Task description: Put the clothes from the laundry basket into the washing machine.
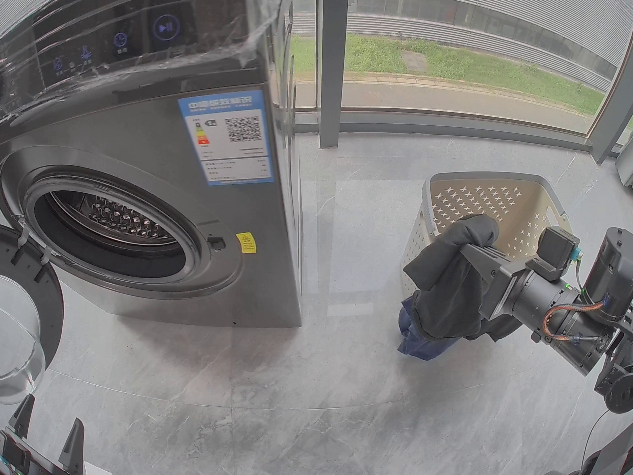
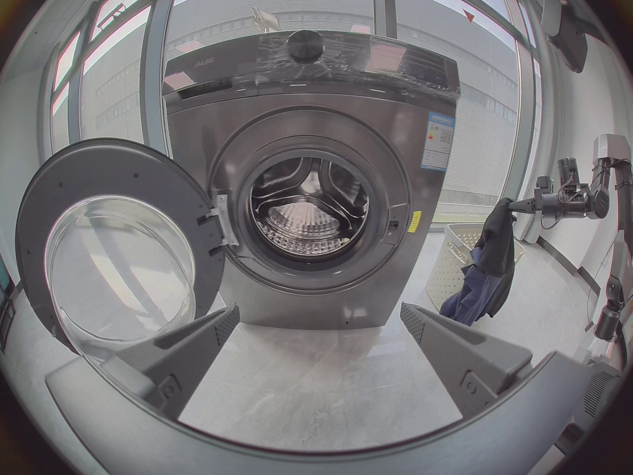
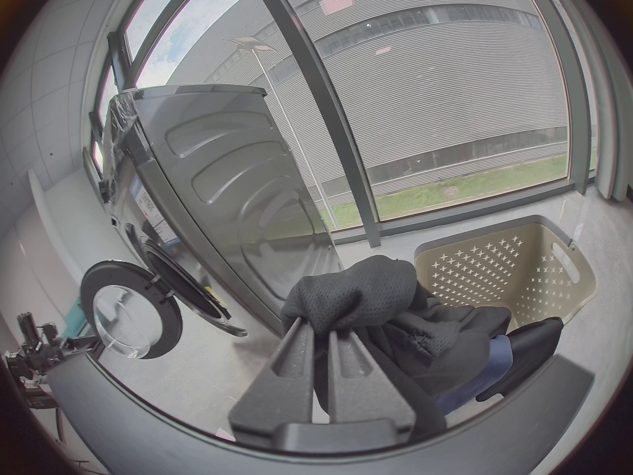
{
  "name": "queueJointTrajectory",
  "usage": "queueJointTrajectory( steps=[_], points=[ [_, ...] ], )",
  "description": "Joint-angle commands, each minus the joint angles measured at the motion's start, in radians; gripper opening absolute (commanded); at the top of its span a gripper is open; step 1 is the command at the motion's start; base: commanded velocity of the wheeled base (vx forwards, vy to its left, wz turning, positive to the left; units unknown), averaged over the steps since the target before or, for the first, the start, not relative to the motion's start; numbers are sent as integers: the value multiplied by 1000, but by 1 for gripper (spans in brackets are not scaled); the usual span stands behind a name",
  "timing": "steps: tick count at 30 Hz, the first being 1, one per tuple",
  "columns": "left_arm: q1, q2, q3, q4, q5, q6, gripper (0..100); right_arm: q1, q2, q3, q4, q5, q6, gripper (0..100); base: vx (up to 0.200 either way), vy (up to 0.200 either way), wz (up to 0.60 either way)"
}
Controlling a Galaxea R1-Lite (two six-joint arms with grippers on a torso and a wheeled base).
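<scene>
Open floor (image 1: 264,377) separates washing machine (image 1: 151,126) from clothes (image 1: 452,291) in right hand (image 1: 469,253).

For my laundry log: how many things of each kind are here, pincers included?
Washer: 1
Basket: 1
Garments: 2 (grey garment, blue garment)
Pincers: 2 (left pincer, right pincer)
Total: 6

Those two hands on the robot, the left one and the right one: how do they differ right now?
The left hand is open and empty; the right hand is shut on dark clothes. The left hand points toward the washing machine and its open drum; the right hand is by the laundry basket, with the clothes hanging from it. Both have two dark grey fingers.
</scene>
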Motion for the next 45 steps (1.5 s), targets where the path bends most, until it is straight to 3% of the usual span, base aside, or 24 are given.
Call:
queueJointTrajectory(
  steps=[1, 7, 22, 34, 45],
  points=[
    [-1, -15, 18, 0, 0, -1, 100, 0, 0, 0, 1, 1, 0, 0, 0, 0, 0],
    [-1, -15, 18, 0, 0, 1, 100, 0, 0, 0, -1, 1, 0, 0, 0, 0, 0],
    [-1, -15, 18, 0, 0, 1, 100, 0, 2, 6, 1, 2, 0, 0, -200, 0, 0],
    [1, -15, 18, 0, 0, 1, 100, 0, 3, 9, 1, 4, 0, 0, 0, 0, 0],
    [-1, -15, 18, 0, 0, 1, 100, 0, 3, 9, 1, 4, -2, 0, 0, 200, 0]
  ],
)
